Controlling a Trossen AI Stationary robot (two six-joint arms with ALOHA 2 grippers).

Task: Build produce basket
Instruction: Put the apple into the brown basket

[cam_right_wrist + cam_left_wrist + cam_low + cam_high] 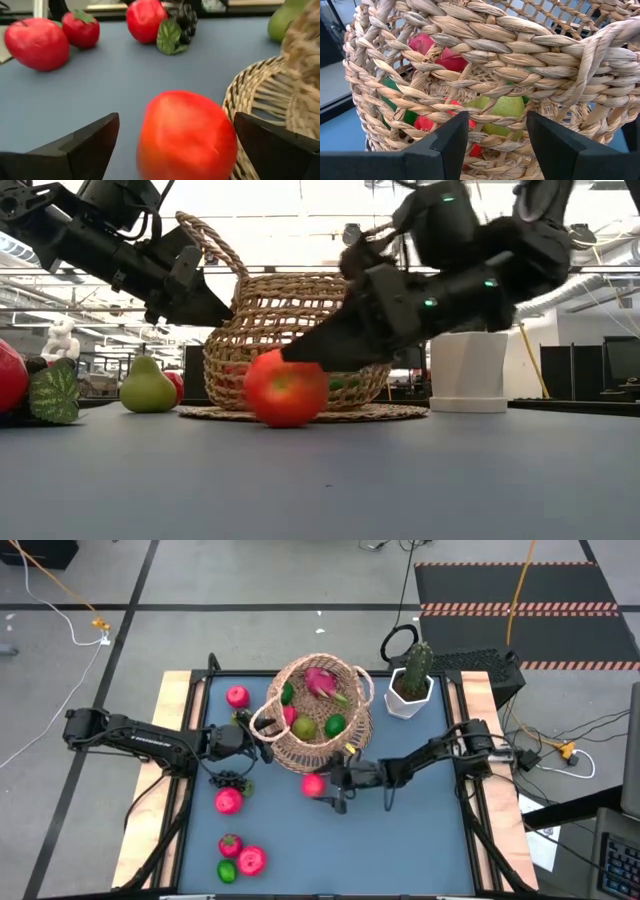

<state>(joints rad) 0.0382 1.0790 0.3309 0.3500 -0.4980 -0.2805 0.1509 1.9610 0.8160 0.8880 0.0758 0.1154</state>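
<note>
The tan wicker basket [320, 710] stands on its flat base at the table's far middle and holds a pink dragon fruit [322, 680], limes [335, 724] and a pear [305, 728]. My left gripper [248, 737] is open, close against the basket's left wall [490, 75] below a loop handle [262, 725]. A red apple [313, 784] rests on the table just near of the basket. My right gripper [182, 145] is open and comes level from the right. Its fingers [90, 142] stand on either side of the apple [185, 135] with gaps showing. My left gripper has its open fingers [451, 142] right up against the woven left wall of the basket [495, 120], coming level from the table's left. I cannot tell whether they touch it.
A green cactus in a white pot [410, 688] stands right of the basket. On the table's left and near left lie a pink apple [237, 696], a grape bunch [232, 780], a red apple [229, 801], and further fruit [240, 858]. Bare table lies near right.
</note>
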